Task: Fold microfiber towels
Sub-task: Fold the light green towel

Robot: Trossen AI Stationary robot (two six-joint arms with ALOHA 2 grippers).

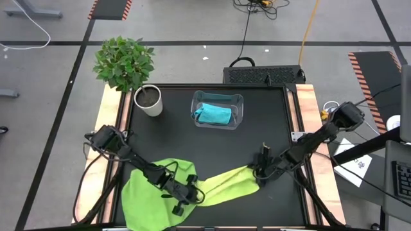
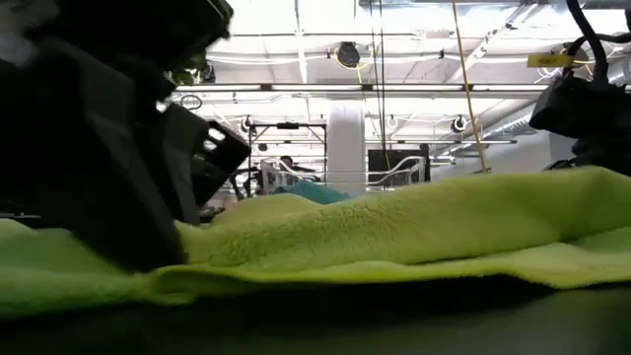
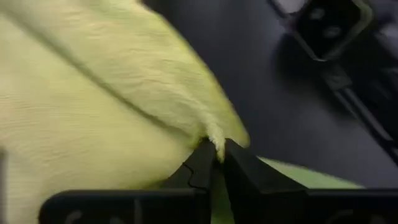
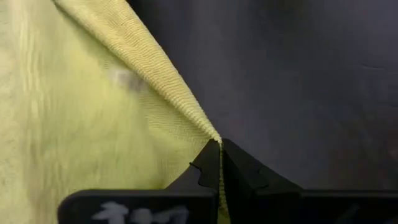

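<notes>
Counter (image 1: 212, 144) surface was matte black, with pale wood edge strips. Bright green towel (image 1: 144, 192) lay beside the pale yellow-green towel (image 1: 225, 183). Turquoise blue towel (image 1: 214, 114) showed inside the clear bin (image 1: 238, 109). Plant (image 1: 124, 62) leaves were dark green; its pot (image 1: 149, 101) white. Both pincers, left (image 1: 182, 200) and right (image 1: 261, 172), were black.
</notes>
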